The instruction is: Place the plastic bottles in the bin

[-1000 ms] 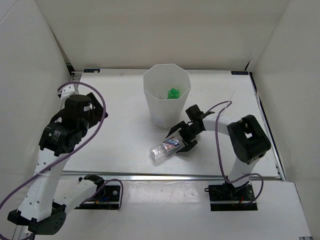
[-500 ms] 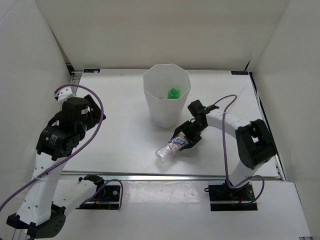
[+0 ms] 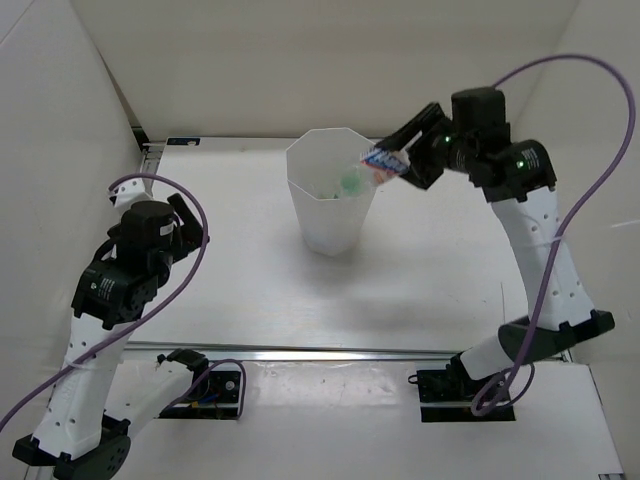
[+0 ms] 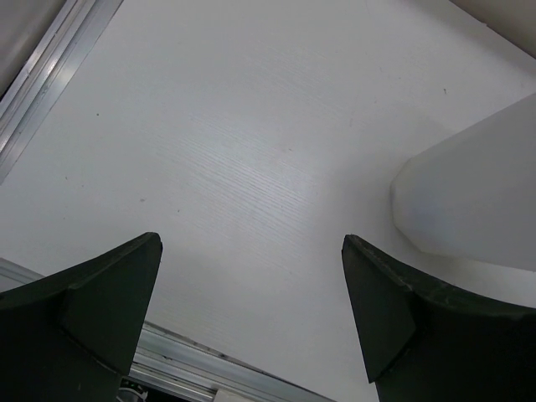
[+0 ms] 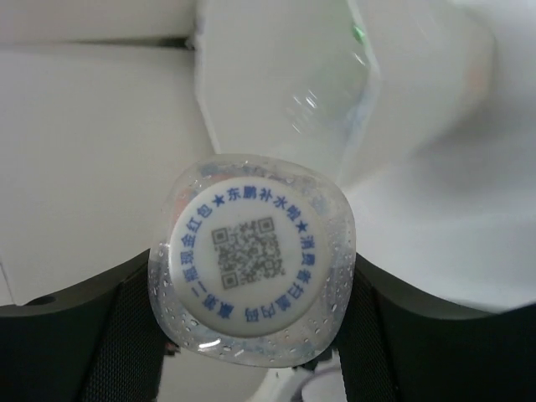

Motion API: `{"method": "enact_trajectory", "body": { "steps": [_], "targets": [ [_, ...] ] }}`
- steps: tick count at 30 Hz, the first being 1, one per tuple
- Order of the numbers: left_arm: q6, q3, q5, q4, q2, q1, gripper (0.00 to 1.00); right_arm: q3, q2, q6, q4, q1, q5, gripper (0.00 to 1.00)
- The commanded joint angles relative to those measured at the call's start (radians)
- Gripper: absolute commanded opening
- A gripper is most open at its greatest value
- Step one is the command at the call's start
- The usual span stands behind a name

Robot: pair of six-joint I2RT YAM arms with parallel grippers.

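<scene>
A clear plastic bottle [image 3: 379, 164] with a blue label hangs tilted over the right side of the bin's rim, and my right gripper [image 3: 398, 162] is shut on it. In the right wrist view its cap [image 5: 251, 261], printed with a blue code, sits between the two black fingers [image 5: 75, 335]. The tall white bin [image 3: 333, 195] stands at the table's middle back, with a green bottle [image 3: 348, 183] lying inside. My left gripper [image 3: 188, 218] hovers at the table's left, open and empty [image 4: 251, 310]. The bin's base [image 4: 469, 201] shows off to its right.
White walls close in the table at the left, back and right. A metal rail [image 3: 350, 353] runs along the near edge. A purple cable [image 3: 590, 130] loops high over the right arm, and another [image 3: 195, 240] arcs beside the left arm.
My right arm has closed on the clear bottle and lifted it from the table in front of the bin to over the bin's rim. The left arm has shifted slightly.
</scene>
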Motion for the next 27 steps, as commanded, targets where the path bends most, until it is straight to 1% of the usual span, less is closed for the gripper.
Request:
{"method": "enact_trajectory", "body": {
  "steps": [1, 2, 3, 5, 6, 8, 9, 10, 11, 12, 14, 16, 17, 18, 21, 24, 25, 27],
  "targets": [
    [0.023, -0.006, -0.009, 0.021, -0.018, 0.008, 1.00, 0.225, 0.160, -0.120, -0.044, -0.013, 0.114, 0.27],
    [0.023, -0.006, -0.009, 0.011, -0.018, 0.008, 1.00, 0.291, 0.197, -0.157, -0.044, -0.013, 0.114, 0.28],
    [0.014, -0.006, -0.009, 0.011, -0.018, 0.008, 1.00, 0.399, 0.269, -0.171, -0.044, -0.013, 0.125, 0.31],
    [0.014, -0.006, -0.009, 0.001, -0.018, 0.008, 1.00, 0.452, 0.323, -0.180, -0.044, -0.013, 0.149, 0.38],
    [0.014, -0.006, 0.002, 0.001, -0.018, 0.008, 1.00, 0.452, 0.361, -0.202, -0.026, -0.013, 0.149, 0.47],
    [0.005, -0.006, 0.002, 0.001, -0.018, 0.008, 1.00, 0.452, 0.390, -0.225, -0.012, -0.013, 0.140, 0.58],
    [0.005, -0.006, 0.002, 0.001, -0.018, 0.008, 1.00, 0.452, 0.416, -0.245, -0.012, -0.013, 0.123, 0.70],
    [-0.008, -0.006, 0.002, 0.001, -0.018, 0.008, 1.00, 0.462, 0.427, -0.263, -0.012, -0.013, 0.114, 0.76],
    [-0.008, -0.006, 0.002, -0.008, -0.018, 0.008, 1.00, 0.462, 0.427, -0.278, -0.012, -0.004, 0.114, 0.85],
    [-0.017, -0.006, 0.002, -0.008, -0.018, 0.008, 1.00, 0.462, 0.427, -0.295, -0.021, 0.005, 0.114, 1.00],
    [-0.017, -0.006, 0.002, -0.018, -0.018, 0.008, 1.00, 0.448, 0.388, -0.341, -0.041, 0.005, 0.137, 1.00],
    [-0.026, -0.015, -0.007, -0.028, -0.027, 0.008, 1.00, 0.417, 0.346, -0.354, -0.101, 0.005, 0.184, 1.00],
    [-0.035, -0.026, -0.021, -0.028, -0.037, 0.008, 1.00, 0.397, 0.293, -0.377, -0.112, -0.007, 0.212, 1.00],
    [-0.035, -0.042, -0.021, -0.028, -0.049, 0.008, 1.00, 0.347, 0.263, -0.377, -0.133, -0.016, 0.223, 1.00],
    [-0.055, -0.085, -0.044, -0.028, -0.073, 0.008, 1.00, 0.266, 0.156, -0.419, -0.161, -0.048, 0.234, 1.00],
    [-0.087, -0.177, -0.073, -0.016, -0.101, 0.008, 1.00, 0.103, 0.044, -0.420, -0.173, -0.087, 0.261, 1.00],
    [-0.087, -0.194, -0.085, -0.015, -0.115, 0.008, 1.00, 0.005, -0.015, -0.430, -0.159, -0.111, 0.261, 1.00],
    [-0.097, -0.223, -0.128, -0.002, -0.129, 0.008, 1.00, -0.078, -0.066, -0.441, -0.149, -0.134, 0.261, 1.00]
  ]
}}
